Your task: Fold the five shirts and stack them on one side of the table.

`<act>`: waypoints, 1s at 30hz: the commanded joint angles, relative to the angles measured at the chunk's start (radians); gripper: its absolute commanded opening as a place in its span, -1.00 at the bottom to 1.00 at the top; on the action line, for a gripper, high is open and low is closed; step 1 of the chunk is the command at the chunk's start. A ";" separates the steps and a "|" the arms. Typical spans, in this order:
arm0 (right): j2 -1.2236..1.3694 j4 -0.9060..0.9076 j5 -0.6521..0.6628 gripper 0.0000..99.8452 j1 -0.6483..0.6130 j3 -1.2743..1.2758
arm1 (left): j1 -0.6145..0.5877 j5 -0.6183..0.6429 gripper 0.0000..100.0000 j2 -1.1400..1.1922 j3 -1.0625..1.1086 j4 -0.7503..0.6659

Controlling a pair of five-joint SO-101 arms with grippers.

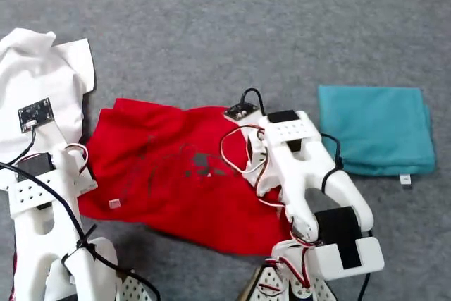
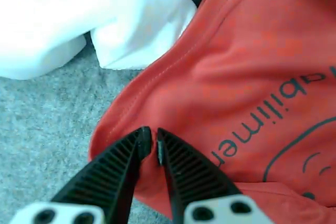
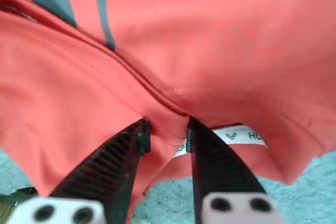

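Observation:
A red shirt (image 1: pixel 169 174) with a dark print lies spread and rumpled in the middle of the grey table. My left arm (image 1: pixel 39 199) stands at the shirt's left edge. There my left gripper (image 2: pixel 151 140) is shut on the shirt's hem (image 2: pixel 121 114). My right arm (image 1: pixel 303 160) reaches over the shirt's right side. My right gripper (image 3: pixel 165 132) is open around a fold of the red shirt (image 3: pixel 210 40) at the collar, beside the white label (image 3: pixel 241 135). A white shirt (image 1: pixel 39 82) lies crumpled at the far left. A folded teal shirt (image 1: pixel 377 128) rests at the right.
A dark cloth edge (image 1: pixel 86 114) shows between the white and the red shirt. The grey table cover (image 1: pixel 225 40) stretches bare along the back. Both arm bases stand at the front edge. The white shirt (image 2: pixel 79 14) lies close to my left gripper.

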 commanded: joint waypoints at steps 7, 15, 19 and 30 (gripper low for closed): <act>-0.007 -0.028 -0.008 -0.91 0.019 -0.005 | -0.003 0.011 -0.96 -0.019 -0.008 -0.012; -0.010 0.029 -0.008 -0.94 0.047 -0.105 | -0.012 0.032 -0.96 -0.021 -0.037 -0.012; -0.054 0.129 -0.008 -0.95 0.097 -0.260 | -0.011 0.121 -0.96 -0.021 -0.117 -0.012; -0.341 0.394 -0.008 -0.96 0.119 -0.783 | -0.002 0.307 -0.96 -0.021 -0.446 -0.003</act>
